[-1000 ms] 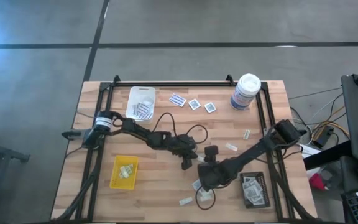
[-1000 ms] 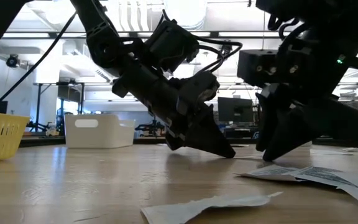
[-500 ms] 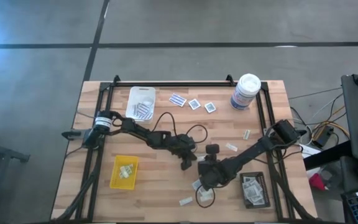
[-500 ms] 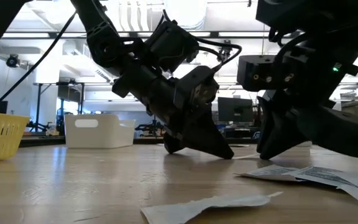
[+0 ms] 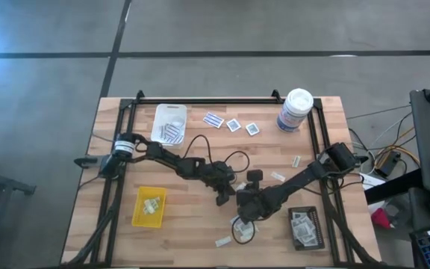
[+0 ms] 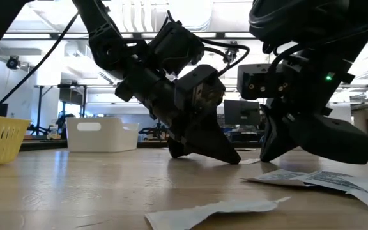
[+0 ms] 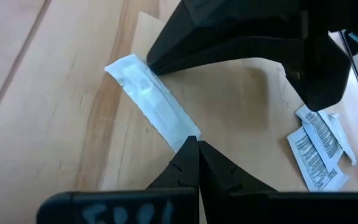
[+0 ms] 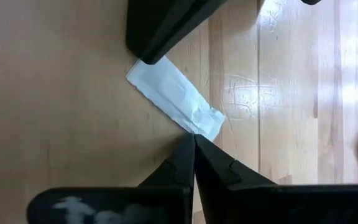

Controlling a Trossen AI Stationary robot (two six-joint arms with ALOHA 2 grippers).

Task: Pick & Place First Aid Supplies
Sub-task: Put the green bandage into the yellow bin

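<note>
Near the table's middle, a pale narrow strip packet (image 7: 153,102) lies flat on the wood. The left gripper (image 7: 193,144) touches one end of it with fingers pressed together, and the right gripper (image 8: 194,139) touches the opposite end, fingers also together. Two printed packets (image 7: 316,148) lie nearby.

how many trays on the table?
3: a white tray at the far left, a yellow tray at the near left, a black tray at the near right.
</note>
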